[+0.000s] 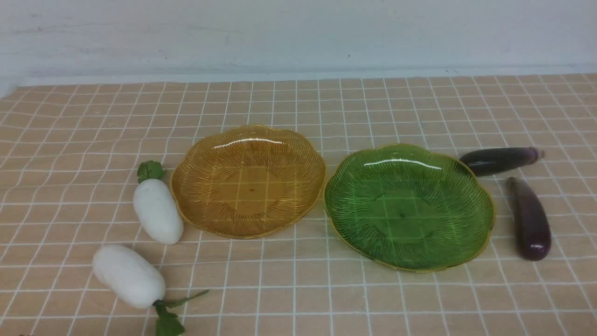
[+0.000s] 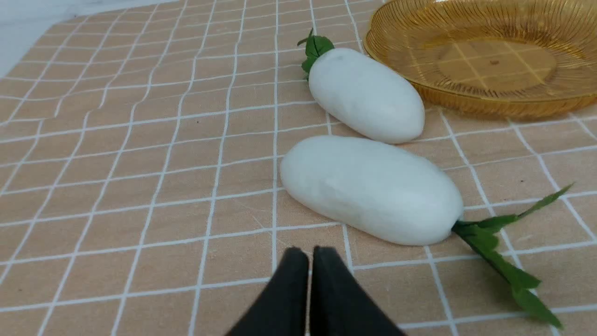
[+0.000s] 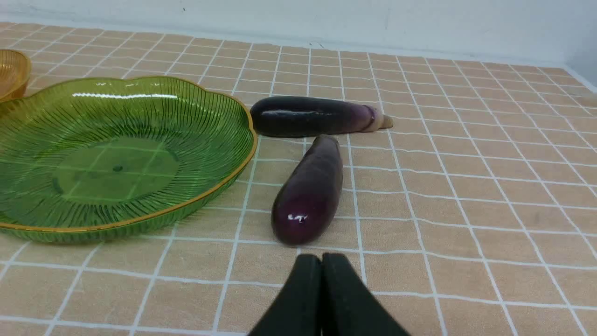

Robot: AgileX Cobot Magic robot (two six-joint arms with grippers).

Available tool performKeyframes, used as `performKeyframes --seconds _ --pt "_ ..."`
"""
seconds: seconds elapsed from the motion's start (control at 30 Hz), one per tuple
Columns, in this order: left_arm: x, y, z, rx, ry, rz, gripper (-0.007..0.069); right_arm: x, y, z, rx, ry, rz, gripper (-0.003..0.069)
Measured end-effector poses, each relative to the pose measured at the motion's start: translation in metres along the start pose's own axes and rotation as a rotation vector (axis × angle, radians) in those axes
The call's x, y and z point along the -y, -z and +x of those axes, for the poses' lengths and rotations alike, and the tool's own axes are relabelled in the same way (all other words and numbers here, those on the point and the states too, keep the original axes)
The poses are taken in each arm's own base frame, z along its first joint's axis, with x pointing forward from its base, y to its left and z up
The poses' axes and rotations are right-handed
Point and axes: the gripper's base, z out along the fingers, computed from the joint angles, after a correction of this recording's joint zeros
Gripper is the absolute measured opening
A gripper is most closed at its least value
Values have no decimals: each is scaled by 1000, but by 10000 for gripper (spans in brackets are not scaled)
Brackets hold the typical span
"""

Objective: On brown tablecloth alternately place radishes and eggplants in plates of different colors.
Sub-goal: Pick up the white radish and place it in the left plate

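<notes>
Your left gripper point(image 2: 308, 252) sat with fingers pressed together, empty, near one radish point(image 2: 371, 189). The second radish point(image 2: 366, 95) lay just beside the amber plate point(image 2: 466, 105), on its left.

Your right gripper point(image 3: 321, 256), likewise closed on nothing, faced one eggplant point(image 3: 310, 191). The other eggplant point(image 3: 308, 115) lay behind it. Both were well right of the amber plate, past the green plate point(image 3: 140, 224). Everything rested on the brown tablecloth point(image 2: 140, 186).

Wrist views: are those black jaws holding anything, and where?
Nothing. Both pairs of jaws are shut and empty; radishes and eggplants lie on the cloth.
</notes>
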Motion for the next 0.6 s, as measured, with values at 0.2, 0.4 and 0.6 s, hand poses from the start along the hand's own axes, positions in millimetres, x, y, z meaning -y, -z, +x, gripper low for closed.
performKeyframes --seconds 0.2,0.4,0.6 --pt "-1 0 0 0 -26 -7 -3 0 0 0 0 0 0 -15" --pt "3 0 -10 109 244 47 -3 0 0 0 0 0 0 -15" --pt "1 4 -28 302 733 133 -3 0 0 0 0 0 0 -15"
